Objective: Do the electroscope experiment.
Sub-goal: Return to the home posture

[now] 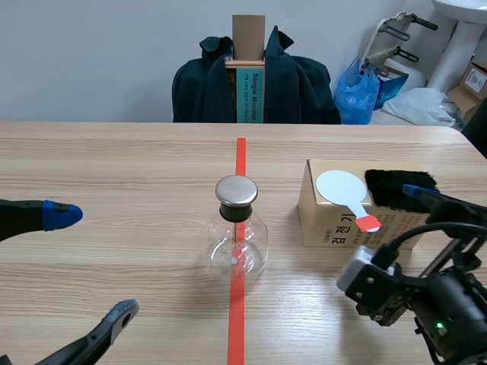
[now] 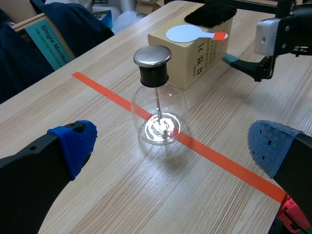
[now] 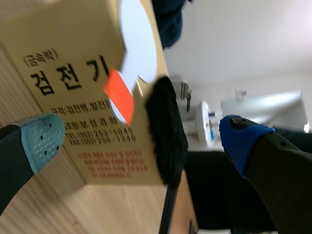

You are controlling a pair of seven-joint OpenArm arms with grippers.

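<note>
1. Scene view: the electroscope (image 1: 237,228), a clear round glass flask with a black stopper and a flat metal cap, stands upright on the orange-red tape line (image 1: 237,319) at the middle of the pale wooden table (image 1: 114,160). To its right sits a tan cardboard box (image 1: 327,224). On top of the box lie a white round paddle (image 1: 340,188) with an orange-red handle and a black fur pad (image 1: 397,188). The left gripper (image 1: 90,266) waits with fingers wide apart, holding nothing.
2. Left wrist view: the electroscope stands ahead of the left gripper, in line with the gap between its spread blue pads and touching neither.
3. Right wrist view: the right gripper (image 3: 141,141), turned on its side, gapes around the box's end. The fur pad lies between its fingers, just let go. I judge the experiment is ending. The next move calls for drawing the right gripper away from the fur pad, leaving it on the box.
</note>
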